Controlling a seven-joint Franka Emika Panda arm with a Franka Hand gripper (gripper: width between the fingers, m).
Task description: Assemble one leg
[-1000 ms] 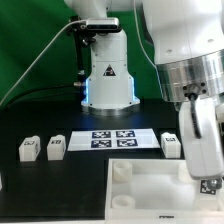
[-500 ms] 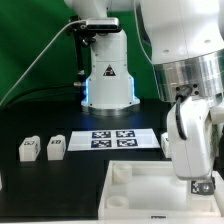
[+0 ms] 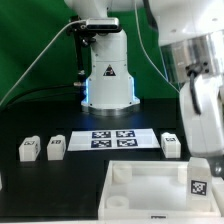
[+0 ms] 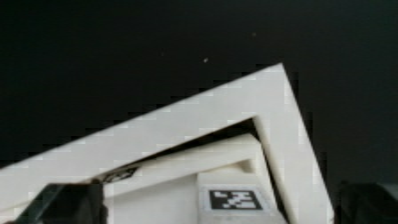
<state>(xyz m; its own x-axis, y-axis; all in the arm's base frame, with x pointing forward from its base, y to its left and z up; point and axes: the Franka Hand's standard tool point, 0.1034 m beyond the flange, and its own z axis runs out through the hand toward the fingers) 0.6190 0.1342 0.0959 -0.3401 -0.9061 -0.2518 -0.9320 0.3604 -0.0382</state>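
Observation:
A leg (image 3: 197, 186), a small white block with a tag, stands in the corner of the large white panel (image 3: 150, 180) nearest the exterior view's right. My gripper (image 3: 207, 158) hangs just above it. In the wrist view the same leg (image 4: 231, 198) sits between my spread dark fingertips (image 4: 63, 205), which do not touch it; the gripper (image 4: 217, 206) is open. The panel's angled rim (image 4: 214, 110) shows above the leg. Three more legs stand on the black table: two at the left (image 3: 29, 149) (image 3: 56, 147) and one by the marker board's right end (image 3: 171, 143).
The marker board (image 3: 112, 140) lies flat in the middle of the table. The arm's white base (image 3: 107, 75) stands behind it. A round socket (image 3: 120, 172) shows at the panel's left corner. A green backdrop closes the back.
My hand has risen and shifted toward the exterior view's right. The leg it covered before now stands in plain view in the panel's corner, apart from the fingers.

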